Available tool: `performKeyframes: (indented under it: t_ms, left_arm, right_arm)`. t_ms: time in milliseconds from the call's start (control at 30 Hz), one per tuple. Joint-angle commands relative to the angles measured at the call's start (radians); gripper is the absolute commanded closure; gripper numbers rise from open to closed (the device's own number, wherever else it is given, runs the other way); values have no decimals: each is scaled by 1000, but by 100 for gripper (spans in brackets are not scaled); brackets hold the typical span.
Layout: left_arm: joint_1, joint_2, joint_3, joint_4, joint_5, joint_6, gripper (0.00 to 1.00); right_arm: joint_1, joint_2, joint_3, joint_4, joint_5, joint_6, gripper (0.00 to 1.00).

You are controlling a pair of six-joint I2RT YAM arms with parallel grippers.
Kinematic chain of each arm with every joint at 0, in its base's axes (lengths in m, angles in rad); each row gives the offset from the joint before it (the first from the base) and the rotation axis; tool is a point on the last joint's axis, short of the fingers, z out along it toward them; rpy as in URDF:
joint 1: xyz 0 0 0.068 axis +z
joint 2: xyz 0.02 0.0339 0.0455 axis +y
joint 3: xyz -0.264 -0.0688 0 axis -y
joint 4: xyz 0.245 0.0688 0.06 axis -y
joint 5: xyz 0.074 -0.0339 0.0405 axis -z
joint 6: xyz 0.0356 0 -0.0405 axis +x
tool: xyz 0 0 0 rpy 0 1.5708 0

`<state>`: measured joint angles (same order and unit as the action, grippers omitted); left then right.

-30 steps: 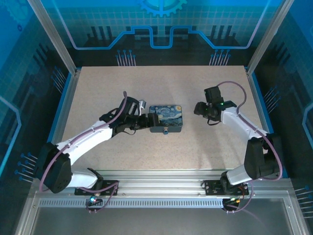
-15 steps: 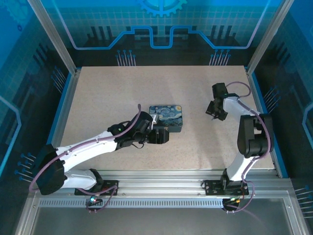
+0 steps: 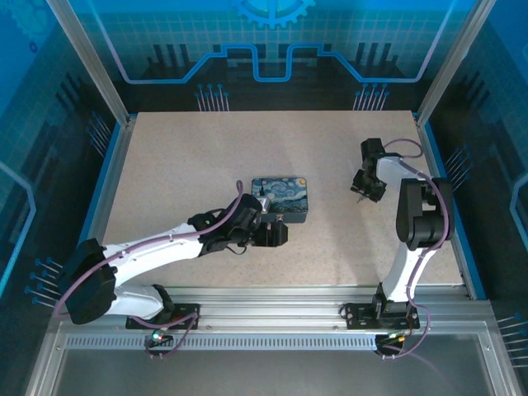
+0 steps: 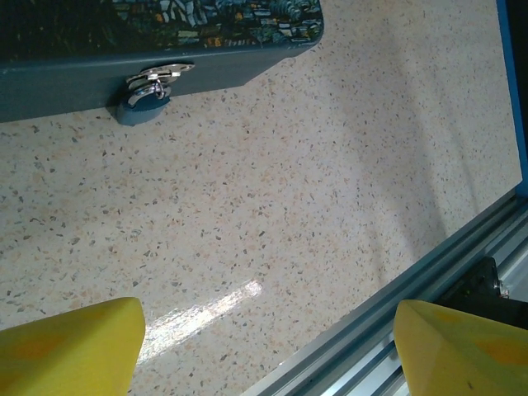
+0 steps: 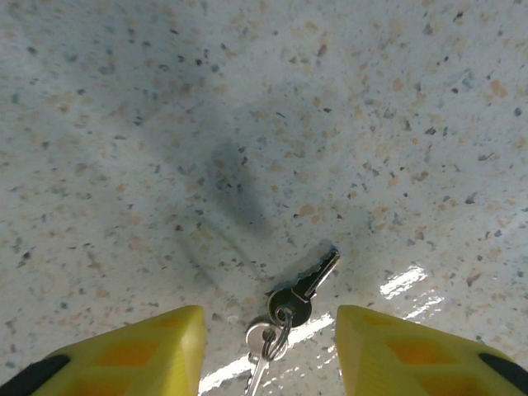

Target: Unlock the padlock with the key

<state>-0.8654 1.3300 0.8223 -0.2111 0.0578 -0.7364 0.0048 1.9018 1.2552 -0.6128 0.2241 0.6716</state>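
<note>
Plenty of bare table (image 4: 289, 206) ahead of the left gripper (image 4: 264, 355). Aluminium rail (image 4: 346, 355) close off its right finger, tin (image 4: 66, 82) wall ahead to the left. Spread wide, gripping nothing, touching nothing. Padlock (image 4: 142, 103) ahead of its left finger, hanging from the tin's hasp (image 4: 157, 73) against the front wall, well clear of the fingertips. Around the right gripper (image 5: 264, 363), open table on all sides, blue edge strip (image 3: 433, 165) near on its outer side in the top view. Partly spread, pinching nothing. Key (image 5: 309, 280) and ring (image 5: 276, 326) flat on the table in the gap between the fingertips, apart from both pads.
</note>
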Motion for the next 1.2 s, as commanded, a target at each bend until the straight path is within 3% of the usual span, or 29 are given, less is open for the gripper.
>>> performKeyframes:
  t_ms: [0,167,267,400,500,667,1167]
  left_arm:
    - [-7,18,-23,39,0,-34,20]
    - [-7,27,-24,45,1,-38,20]
    - [-8,30,-26,50,2,-41,20]
    - [-8,36,-28,52,2,-46,20]
    - [-10,38,-32,60,3,-52,20]
    - [-9,34,-38,65,2,-59,21]
    - [-3,-17,0,34,-51,-15,20]
  right_arm:
    - [-16,21,2,-11,-22,26,54]
    - [-19,31,-13,3,-33,29,60]
    - [-25,37,-23,12,-43,27,70]
    - [-40,37,-43,28,-71,40,73]
    - [-45,37,-46,32,-83,39,84]
    - [-46,5,-78,50,-87,38,92]
    - [-14,-397,-230,94,-202,50,96]
